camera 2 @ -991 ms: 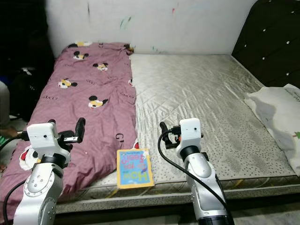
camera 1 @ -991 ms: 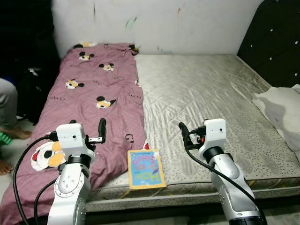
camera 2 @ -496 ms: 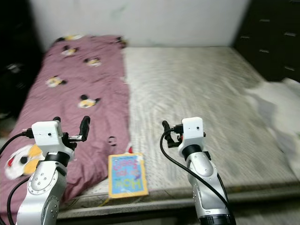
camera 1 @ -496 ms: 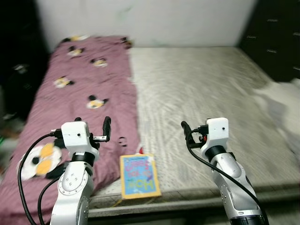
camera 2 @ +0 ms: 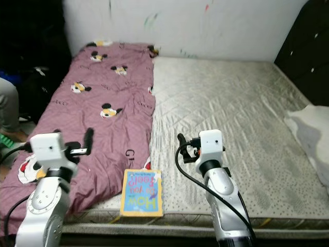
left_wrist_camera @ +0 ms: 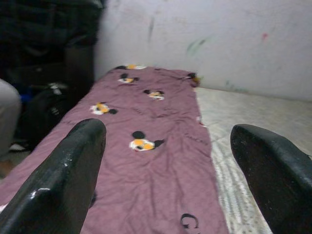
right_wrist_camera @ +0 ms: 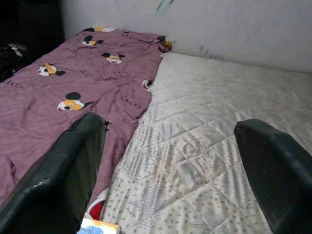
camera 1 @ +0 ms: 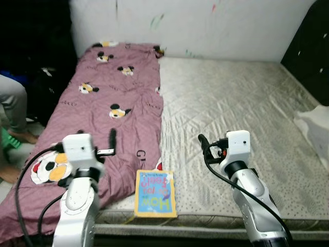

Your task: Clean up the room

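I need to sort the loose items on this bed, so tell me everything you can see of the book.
The book is a thin picture book with a yellow border and a light blue cover bearing large colourful lettering. It lies flat and closed, cover up, at the near edge of the mattress, its left side beside or just touching the purple blanket. Both grippers hover above the bed, apart from it.

person [camera 1: 13,110] at left edge cut off, just a grey trouser leg and foot showing. white pillow [camera 1: 314,121] cut by right edge. book [right_wrist_camera: 99,227] cut by frame edge in right wrist view, only a corner. dark stuff [camera 1: 49,82] beside bed too dim to id. book [camera 1: 154,186] cover txt too small to read.
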`<state>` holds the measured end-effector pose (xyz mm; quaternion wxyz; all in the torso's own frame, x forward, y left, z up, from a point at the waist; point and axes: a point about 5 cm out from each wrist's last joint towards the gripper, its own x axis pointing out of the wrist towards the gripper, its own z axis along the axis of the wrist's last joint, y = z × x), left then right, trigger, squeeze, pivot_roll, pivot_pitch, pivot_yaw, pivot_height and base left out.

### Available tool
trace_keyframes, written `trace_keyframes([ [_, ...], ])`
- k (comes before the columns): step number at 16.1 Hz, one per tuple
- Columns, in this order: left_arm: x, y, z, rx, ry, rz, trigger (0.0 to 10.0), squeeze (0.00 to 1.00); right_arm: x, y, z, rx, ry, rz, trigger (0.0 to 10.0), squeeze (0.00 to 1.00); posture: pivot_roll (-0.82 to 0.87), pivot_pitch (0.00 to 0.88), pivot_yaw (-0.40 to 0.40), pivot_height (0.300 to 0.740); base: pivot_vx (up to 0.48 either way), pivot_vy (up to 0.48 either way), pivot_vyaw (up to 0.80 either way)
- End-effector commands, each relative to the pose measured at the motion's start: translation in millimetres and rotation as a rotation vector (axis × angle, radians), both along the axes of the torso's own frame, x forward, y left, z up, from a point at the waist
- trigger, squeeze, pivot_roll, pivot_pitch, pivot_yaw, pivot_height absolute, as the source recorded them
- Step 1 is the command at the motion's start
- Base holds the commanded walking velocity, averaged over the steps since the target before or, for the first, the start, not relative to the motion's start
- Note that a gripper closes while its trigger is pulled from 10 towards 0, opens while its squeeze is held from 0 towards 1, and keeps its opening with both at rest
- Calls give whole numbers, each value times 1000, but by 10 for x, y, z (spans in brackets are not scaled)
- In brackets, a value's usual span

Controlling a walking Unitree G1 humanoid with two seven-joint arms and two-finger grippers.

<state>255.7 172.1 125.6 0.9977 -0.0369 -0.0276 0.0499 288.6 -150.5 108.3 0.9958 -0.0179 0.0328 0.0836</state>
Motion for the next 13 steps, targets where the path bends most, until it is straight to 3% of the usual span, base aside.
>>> trace_keyframes([
  [1, 3, 24, -36, 13, 22, 5, 10000, 0, -6, -26, 6, -3, 2, -4, 10000, 0, -77, 0, -35, 740, 0, 0, 0],
  [4, -25, 15, -42, 20, 24, -26, 10000, 0, 11, -73, 2, 8, 6, -29, 10000, 0, -75, 0, -32, 740, 0, 0, 0],
  [7, -76, -15, -28, -10, 28, -8, 10000, 0, -79, -141, -29, -2, 36, -39, 10000, 0, -86, 3, -46, 740, 0, 0, -708],
  [9, -145, 0, -142, -8, 65, -7, 10000, 0, -140, -154, -76, -16, 48, -43, 10000, 0, -99, 0, -43, 740, 0, 0, -731],
  [13, -11, -86, -58, -47, 15, -27, 10000, 0, -49, -171, -7, -26, 33, -45, 10000, 0, -120, 0, -58, 740, 0, 453, 0],
])
